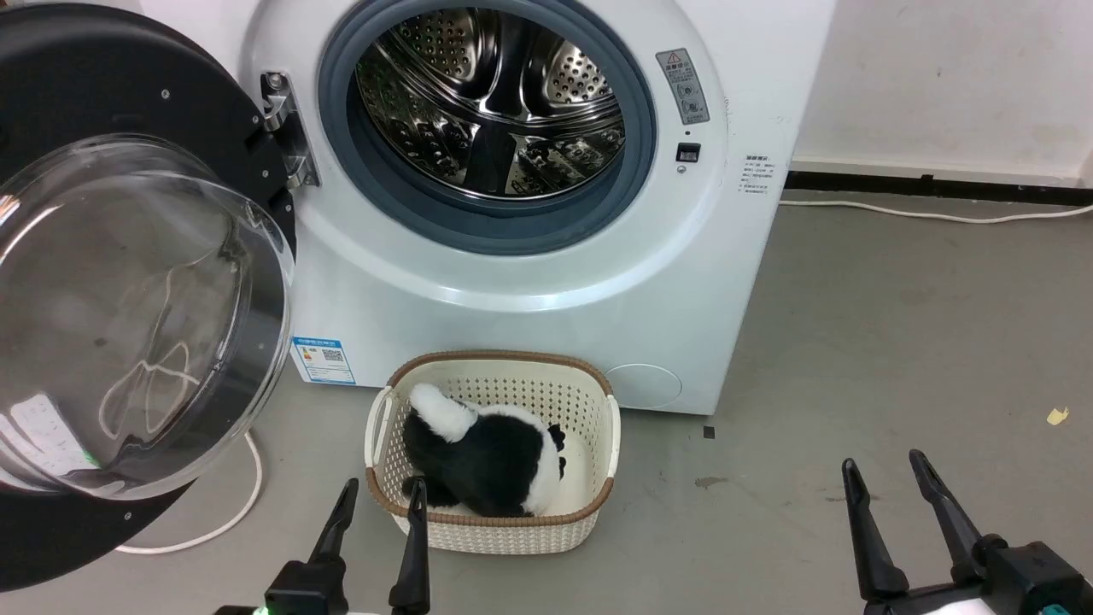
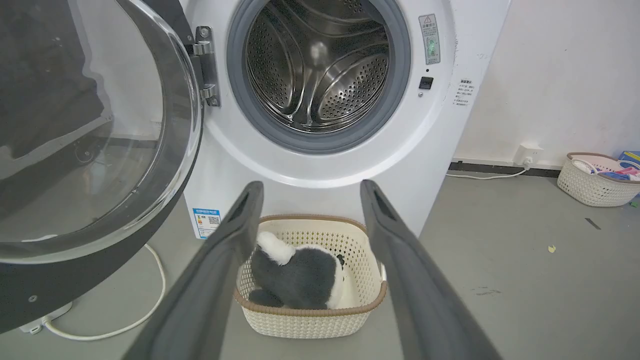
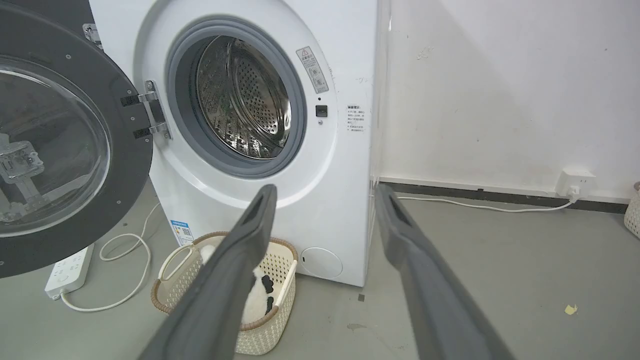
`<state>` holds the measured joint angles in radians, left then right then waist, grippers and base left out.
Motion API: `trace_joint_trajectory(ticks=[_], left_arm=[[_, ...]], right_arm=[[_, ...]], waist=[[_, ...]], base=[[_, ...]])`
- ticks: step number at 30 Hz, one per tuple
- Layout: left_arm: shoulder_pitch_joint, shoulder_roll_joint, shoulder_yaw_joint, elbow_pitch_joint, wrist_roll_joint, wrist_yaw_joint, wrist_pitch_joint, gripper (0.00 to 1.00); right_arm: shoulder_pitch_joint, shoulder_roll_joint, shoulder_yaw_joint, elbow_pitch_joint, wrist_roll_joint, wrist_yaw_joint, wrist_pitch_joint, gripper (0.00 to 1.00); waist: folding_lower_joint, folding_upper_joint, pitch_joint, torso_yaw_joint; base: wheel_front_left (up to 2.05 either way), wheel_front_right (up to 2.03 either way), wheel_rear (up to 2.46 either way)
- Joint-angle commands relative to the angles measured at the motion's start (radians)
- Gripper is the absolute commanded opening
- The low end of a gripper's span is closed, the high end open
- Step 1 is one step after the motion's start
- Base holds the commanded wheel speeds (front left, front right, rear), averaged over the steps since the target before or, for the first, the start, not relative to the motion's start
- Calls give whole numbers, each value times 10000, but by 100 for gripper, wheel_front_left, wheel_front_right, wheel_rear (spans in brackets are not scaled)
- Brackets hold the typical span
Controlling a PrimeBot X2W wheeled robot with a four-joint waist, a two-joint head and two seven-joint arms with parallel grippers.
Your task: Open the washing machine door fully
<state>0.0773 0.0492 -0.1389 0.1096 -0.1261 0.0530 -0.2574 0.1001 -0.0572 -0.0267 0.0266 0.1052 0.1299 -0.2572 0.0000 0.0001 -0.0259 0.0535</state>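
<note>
The white washing machine [image 1: 529,290] [image 2: 330,160] [image 3: 330,210] faces me with its grey-rimmed steel drum exposed. Its glossy black door [image 1: 128,299] [image 2: 90,130] [image 3: 60,145], with the bulging clear glass bowl, hangs swung out to the left on a metal hinge [image 1: 286,128]. Low at the left, my left gripper [image 1: 382,491] [image 2: 310,192] stands open in front of the basket, apart from the door. At the lower right, over the bare floor, my right gripper [image 1: 884,465] [image 3: 325,195] is open too. Neither holds anything.
A cream basket [image 1: 598,427] [image 2: 372,295] [image 3: 285,265] holding a black-and-white plush toy [image 1: 482,457] sits on the floor before the machine. A white cable [image 1: 243,504] and power strip [image 3: 67,267] lie under the door. Another basket [image 2: 595,180] stands by the right wall.
</note>
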Motion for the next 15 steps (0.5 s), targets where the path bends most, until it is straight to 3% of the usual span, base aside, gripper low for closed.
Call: trace_joint_trajectory(ticks=[1,9,10,15], left_arm=[[-112,11,-11,4,14,58,-43,100],[-128,11,-37,-6,-14,92,-43,100],[-3,0,-48,0,-4,61,1,0],[-4,-6,-51,-8,7,55,33,0]], right_arm=[[109,63,15,50,-8,8,-45,100],[70,67,28,98,3,8,-45,100],[-2,6,23,56,0,0,1,0],[-24,4,23,50,-7,0,24,0]], waist=[[0,-1,-1,-3],[0,-1,3,4],[0,-1,5,4],[0,-1,10,1]], base=[[0,0,0],[0,0,0],[0,0,0],[0,0,0]])
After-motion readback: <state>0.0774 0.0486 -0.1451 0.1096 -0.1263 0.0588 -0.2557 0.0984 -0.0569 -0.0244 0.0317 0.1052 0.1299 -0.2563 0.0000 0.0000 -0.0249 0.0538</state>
